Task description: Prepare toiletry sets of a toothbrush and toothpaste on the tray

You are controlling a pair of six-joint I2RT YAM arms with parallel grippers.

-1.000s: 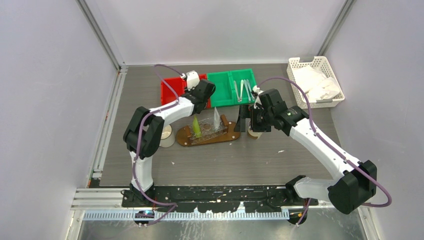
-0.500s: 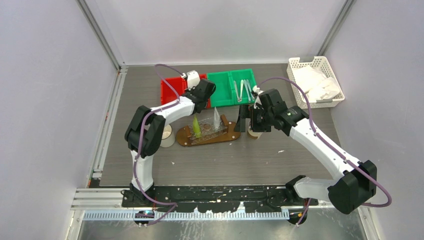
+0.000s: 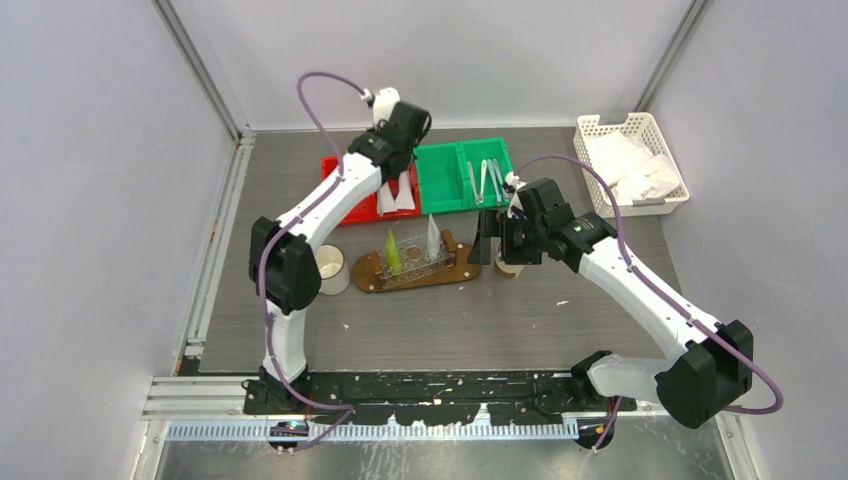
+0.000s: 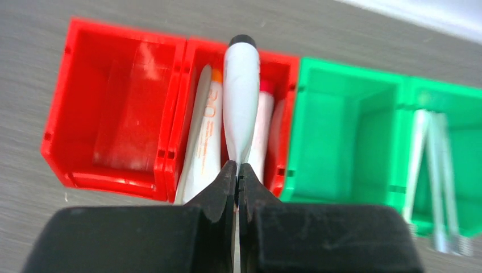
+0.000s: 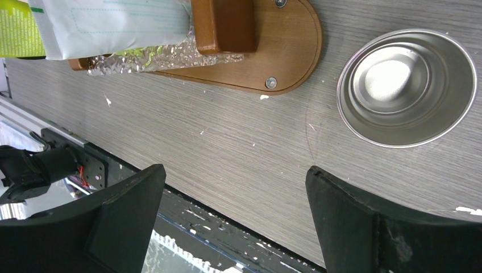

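The left fingers (image 4: 219, 190) are pressed tight together and pinch the flat end of a white tube (image 4: 241, 85). The tube sticks straight out in front of them, with its black cap at the far end. It looks to be lifted a little over the red box (image 4: 113, 176), where more tubes (image 4: 199, 142) lie just under it. Holding the thin flat end is a smart way to do it, I think, because the round body would slip. The green box (image 4: 341, 187) sits just to the right of these fingers, and the brushes (image 4: 435, 165) lie in its far right part. The right fingers (image 5: 113, 222) are spread as wide as can be and hold nothing. Only bare table (image 5: 239, 142) shows between them. A shiny cup (image 5: 406, 88) stands beyond one finger, close but not touching. The tray (image 5: 261, 51) lies a bit past the other. A whitish tube (image 5: 113, 23) and a yellow-green tube (image 5: 17, 28) stand on the tray already (I see no brush on it from here). The right fingers seem to wait near the tray, ready to help. My guess is that the pinched tube should go to the tray next, and the brushes are not yet picked.
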